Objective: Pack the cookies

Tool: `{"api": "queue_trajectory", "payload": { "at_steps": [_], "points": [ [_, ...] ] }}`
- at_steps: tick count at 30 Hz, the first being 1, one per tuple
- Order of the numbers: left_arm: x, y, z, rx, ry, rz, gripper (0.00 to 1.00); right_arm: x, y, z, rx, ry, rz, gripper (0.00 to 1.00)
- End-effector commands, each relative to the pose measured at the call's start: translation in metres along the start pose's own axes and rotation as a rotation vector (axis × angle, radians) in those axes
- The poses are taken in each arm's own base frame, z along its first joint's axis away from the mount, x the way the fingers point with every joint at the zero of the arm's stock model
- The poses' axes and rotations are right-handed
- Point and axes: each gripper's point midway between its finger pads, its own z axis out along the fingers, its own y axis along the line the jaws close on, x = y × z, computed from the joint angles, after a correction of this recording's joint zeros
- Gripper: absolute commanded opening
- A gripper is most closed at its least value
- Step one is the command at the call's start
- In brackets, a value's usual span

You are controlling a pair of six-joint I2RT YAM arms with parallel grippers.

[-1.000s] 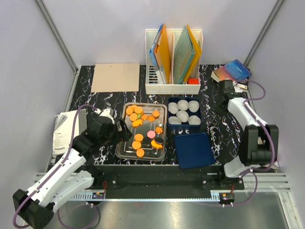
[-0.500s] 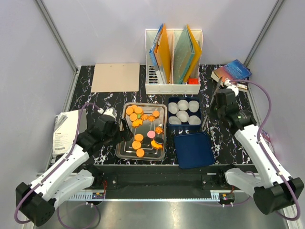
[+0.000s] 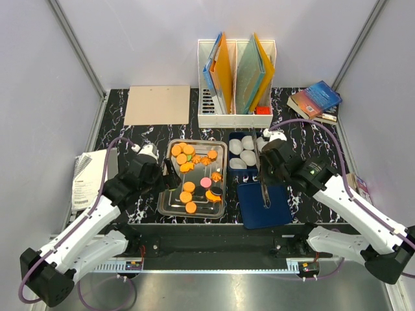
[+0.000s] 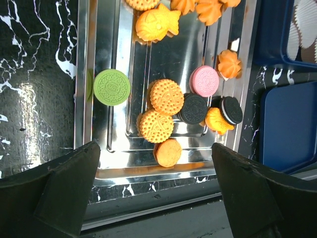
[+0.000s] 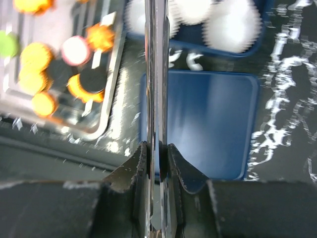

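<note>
**Cookies lying on the tray, tool held ready**

All the cookies were seen on the metal tray, which was set on the worktop just left of the blue box with the white paper cups. No cookie was seen in a cup.

The left gripper was held above the tray with its fingers spread wide and nothing between them, probably so that a cookie could be taken from above. The right gripper was closed on a thin metal tool, judged to be tongs. The tool ran straight out from the fingers, over the blue lid.

The cookies were laid flat, faces upward. Most were round, so no long axis could be given. The fish-shaped cookie was lying with its length across the ribs of the tray.
</note>
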Motion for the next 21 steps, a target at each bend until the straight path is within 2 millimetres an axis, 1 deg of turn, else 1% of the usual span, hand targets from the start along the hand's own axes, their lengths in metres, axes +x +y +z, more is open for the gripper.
{"api": "queue_trajectory", "payload": {
  "at_steps": [1,3,11,16,21],
  "points": [
    [-0.0190,-0.0069,-0.0089,0.007,-0.065,-0.004,0.99,-0.0246,0.0222,-0.0173,-0.058,-0.091,0.024,0.14],
    [-0.0177,-0.0061,-0.0093,0.004,-0.062,-0.011,0.99,-0.0285,0.0227,-0.0187,-0.060,-0.111,0.033,0.17],
    [-0.0170,-0.0023,-0.0098,-0.013,-0.064,-0.015,0.99,-0.0297,0.0236,-0.0198,-0.067,-0.126,0.040,0.24],
    [-0.0161,-0.0038,-0.0074,-0.015,-0.050,-0.018,0.99,-0.0299,0.0236,-0.0234,-0.075,-0.131,0.051,0.35],
    [-0.0168,-0.0037,-0.0073,-0.017,-0.052,-0.018,0.99,-0.0282,0.0234,-0.0249,-0.080,-0.131,0.059,0.39]
  ]
}}
